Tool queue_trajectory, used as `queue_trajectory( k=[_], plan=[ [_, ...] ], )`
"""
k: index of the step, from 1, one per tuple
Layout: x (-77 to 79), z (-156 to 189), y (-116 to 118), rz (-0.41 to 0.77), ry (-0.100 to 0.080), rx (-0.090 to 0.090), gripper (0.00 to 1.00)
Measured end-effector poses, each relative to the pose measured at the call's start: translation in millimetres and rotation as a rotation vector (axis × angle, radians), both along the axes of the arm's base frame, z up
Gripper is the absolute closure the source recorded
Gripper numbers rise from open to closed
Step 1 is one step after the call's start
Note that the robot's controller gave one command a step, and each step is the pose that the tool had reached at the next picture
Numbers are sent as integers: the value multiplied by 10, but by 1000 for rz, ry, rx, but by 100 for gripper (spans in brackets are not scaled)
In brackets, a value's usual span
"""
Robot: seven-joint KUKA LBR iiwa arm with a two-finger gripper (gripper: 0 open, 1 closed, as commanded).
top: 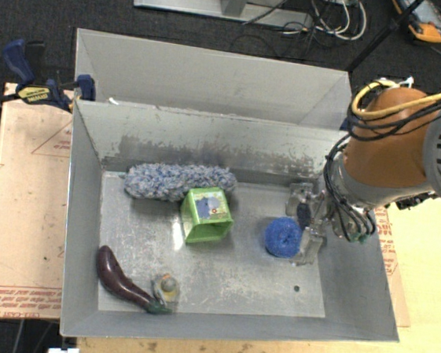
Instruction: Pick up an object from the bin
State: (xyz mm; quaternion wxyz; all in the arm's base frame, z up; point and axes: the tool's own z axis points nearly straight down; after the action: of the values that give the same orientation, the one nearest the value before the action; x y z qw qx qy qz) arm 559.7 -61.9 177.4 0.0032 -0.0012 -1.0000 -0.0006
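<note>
Camera view — end effector (pixel 307 238) just beside blue ball (pixel 281 239), its opening unclear, green box (pixel 207 216) near

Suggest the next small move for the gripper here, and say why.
Probably a slight shift toward the view's left, to centre the gripper over the blue ball. The gripper is in the right part of the bin, close against the ball's right edge rather than above it. The green box lies apart, farther left, so the shift looks unobstructed.
</note>
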Motion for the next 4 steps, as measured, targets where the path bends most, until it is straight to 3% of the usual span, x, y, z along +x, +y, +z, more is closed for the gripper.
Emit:
queue_trajectory(
  k=[1, 2, 3, 4],
  plan=[
    [12, 46, 2, 1, -7, -1, 0],
    [87, -301, -15, 78, -14, -1, 0],
    [263, -895, -22, 182, -13, -1, 0],
    [180, -1108, -80, 115, -9, 1, 100]
  ],
)
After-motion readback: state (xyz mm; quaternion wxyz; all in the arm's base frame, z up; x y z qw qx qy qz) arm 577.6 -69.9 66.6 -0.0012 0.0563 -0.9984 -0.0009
